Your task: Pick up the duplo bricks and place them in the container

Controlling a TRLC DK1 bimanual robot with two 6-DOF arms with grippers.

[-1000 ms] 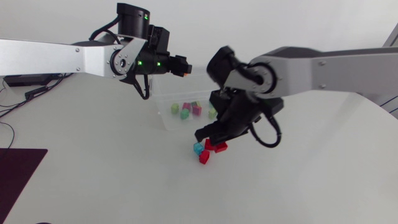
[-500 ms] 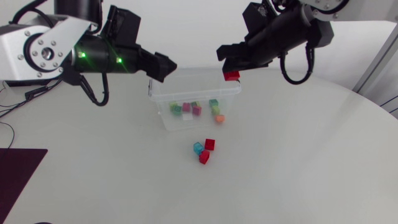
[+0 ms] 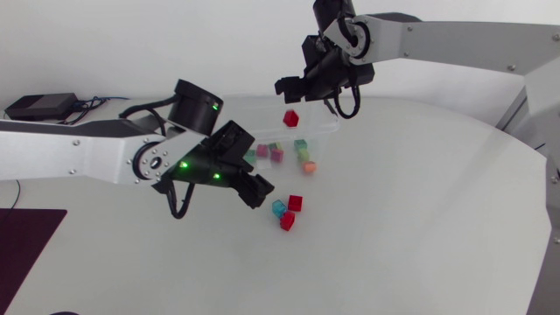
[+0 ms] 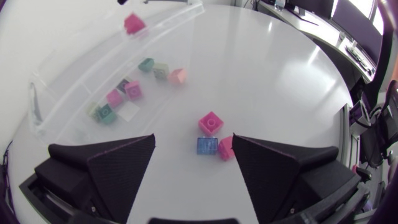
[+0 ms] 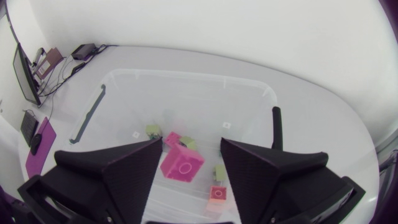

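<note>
So the right end effector [image 3: 293, 90] is open over the container [image 5: 249, 84], red brick [image 3: 290, 117] looks released. Next job: the left end effector [image 4: 193, 138], also open, drops onto the loose bricks [image 4: 210, 123] on the worktop [image 3: 394, 227].

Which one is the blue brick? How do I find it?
Find the clear container on the white table. Just outside it, ahead of the open left gripper, three bricks sit huddled together. The blue brick is the only one that isn't red, beside two red bricks.

Bright even light, soft shadows, tabletop glare, fisheye-warped wrist views, pink-tinted
</note>
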